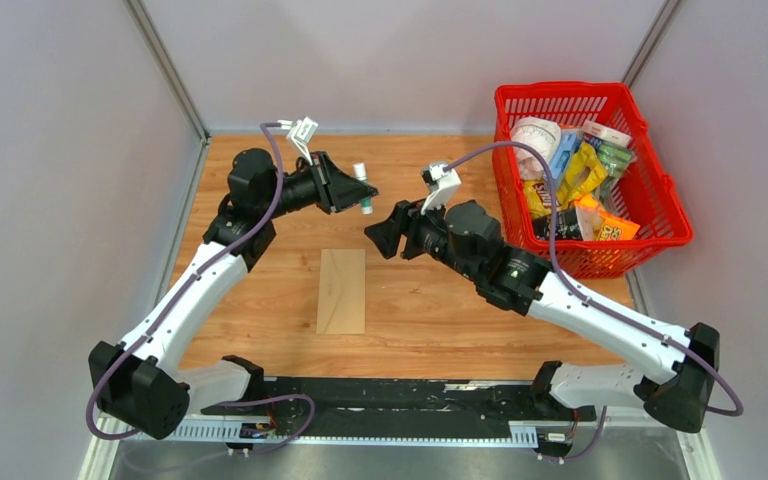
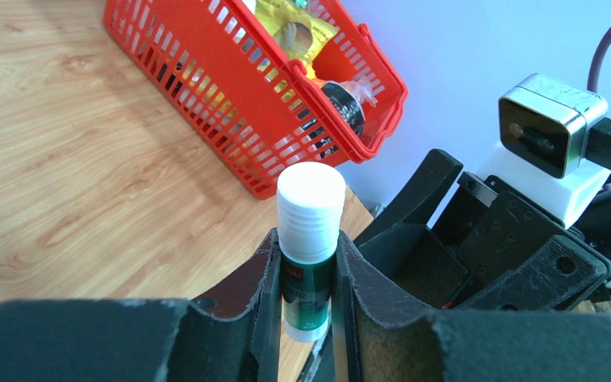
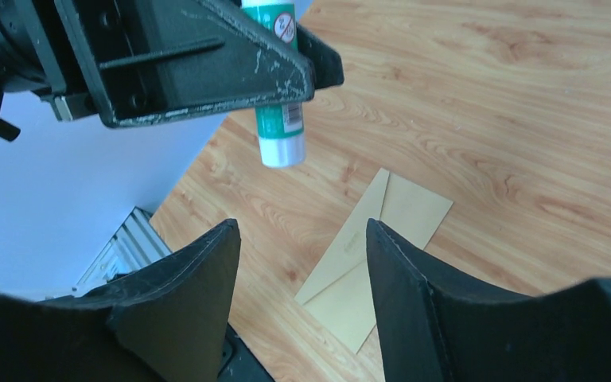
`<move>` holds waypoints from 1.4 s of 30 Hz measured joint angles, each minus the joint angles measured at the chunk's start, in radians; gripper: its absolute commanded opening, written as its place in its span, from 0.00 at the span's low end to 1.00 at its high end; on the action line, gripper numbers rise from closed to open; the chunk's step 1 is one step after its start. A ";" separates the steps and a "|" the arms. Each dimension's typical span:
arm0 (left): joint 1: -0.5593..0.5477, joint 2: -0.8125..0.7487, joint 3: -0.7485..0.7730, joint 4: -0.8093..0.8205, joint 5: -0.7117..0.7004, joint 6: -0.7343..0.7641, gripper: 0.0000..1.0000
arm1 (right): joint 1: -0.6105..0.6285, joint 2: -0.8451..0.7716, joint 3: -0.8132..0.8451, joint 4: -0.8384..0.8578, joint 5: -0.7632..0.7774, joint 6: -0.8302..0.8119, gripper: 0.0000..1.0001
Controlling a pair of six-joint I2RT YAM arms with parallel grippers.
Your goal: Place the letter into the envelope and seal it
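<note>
Pale grey walls close in the wooden bench [image 1: 420, 300], and a red basket [image 1: 558, 91] full of packets sits at its far right corner. Up in the air over the far half, my left pincer [image 1: 364, 190] is closed only partway, clamped on the green body of a glue stick [image 2: 310, 255]. The stick's white ribbed cap juts out past one side of the fingers and its white base past the other. My right pincer [image 3: 301, 235] is raised just beside it, jaws spread wide with nothing between them, facing the stick without touching it. The envelope [image 1: 341, 291] lies flat on the bench between my two arms, well below both pincers. Its long sides run near to far and its seamed face is up. I cannot tell whether it is sealed.
</note>
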 measured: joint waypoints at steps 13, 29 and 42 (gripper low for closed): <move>0.000 0.000 0.000 0.003 -0.006 -0.041 0.00 | 0.000 0.102 0.006 0.119 0.064 -0.016 0.50; 0.001 0.000 -0.001 0.004 -0.010 -0.050 0.00 | 0.002 0.129 0.058 0.166 0.078 -0.023 0.18; 0.003 0.000 -0.010 0.016 -0.006 -0.064 0.33 | 0.009 0.134 0.066 0.163 0.092 -0.025 0.03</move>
